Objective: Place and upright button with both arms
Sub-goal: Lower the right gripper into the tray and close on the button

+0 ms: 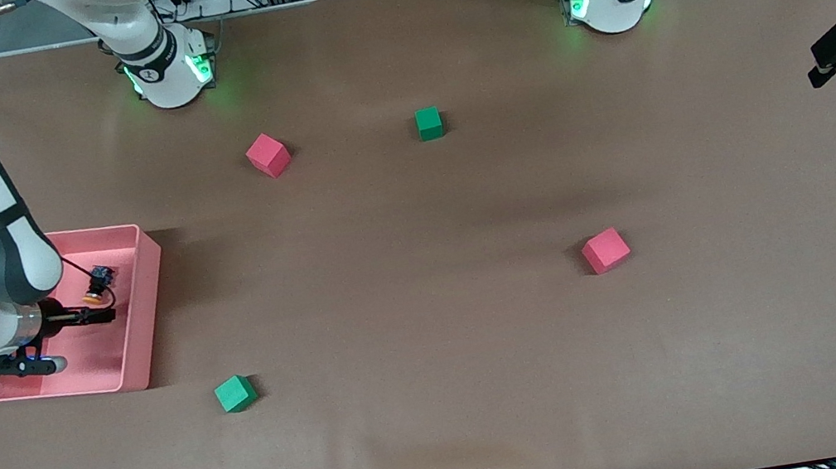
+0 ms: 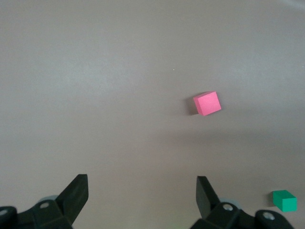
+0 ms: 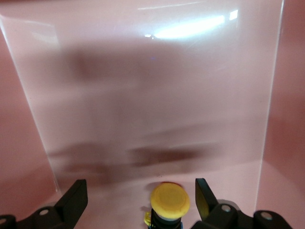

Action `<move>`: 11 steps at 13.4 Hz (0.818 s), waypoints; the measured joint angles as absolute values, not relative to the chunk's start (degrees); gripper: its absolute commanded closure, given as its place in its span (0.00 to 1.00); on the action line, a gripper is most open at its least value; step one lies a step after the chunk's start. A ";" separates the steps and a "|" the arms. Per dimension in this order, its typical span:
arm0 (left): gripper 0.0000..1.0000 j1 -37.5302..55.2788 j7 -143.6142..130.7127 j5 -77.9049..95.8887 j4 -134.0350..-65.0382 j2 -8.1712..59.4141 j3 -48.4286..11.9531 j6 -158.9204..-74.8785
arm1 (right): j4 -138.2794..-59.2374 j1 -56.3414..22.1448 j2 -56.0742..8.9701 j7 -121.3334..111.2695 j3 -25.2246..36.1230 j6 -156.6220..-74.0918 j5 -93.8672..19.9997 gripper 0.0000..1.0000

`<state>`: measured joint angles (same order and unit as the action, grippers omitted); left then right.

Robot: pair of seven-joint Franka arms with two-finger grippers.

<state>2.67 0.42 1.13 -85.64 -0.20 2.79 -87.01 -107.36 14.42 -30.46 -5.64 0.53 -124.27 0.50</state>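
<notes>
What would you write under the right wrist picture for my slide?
The right tool, open, sits inside the pink tray with the orange-capped button just beyond its fingers.

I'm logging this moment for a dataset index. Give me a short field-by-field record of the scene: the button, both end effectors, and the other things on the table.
button: in the pink tray, just beyond the right end effector's open fingers, not gripped
right end effector: open, down in the tray
left end effector: open, over bare table at the left arm's end, waiting
cubes: two red, two green, loose on the table
</notes>
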 measured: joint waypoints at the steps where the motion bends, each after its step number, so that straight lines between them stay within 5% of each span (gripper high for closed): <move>1: 0.00 2.67 0.42 1.13 -85.63 -0.20 2.79 -87.01 | -107.96 14.40 -29.67 -5.64 0.53 -124.27 0.99 0.00; 11: 0.00 2.70 0.42 1.13 -85.62 0.02 2.72 -87.01 | -123.57 15.01 -21.68 -5.63 1.43 -136.75 2.80 0.00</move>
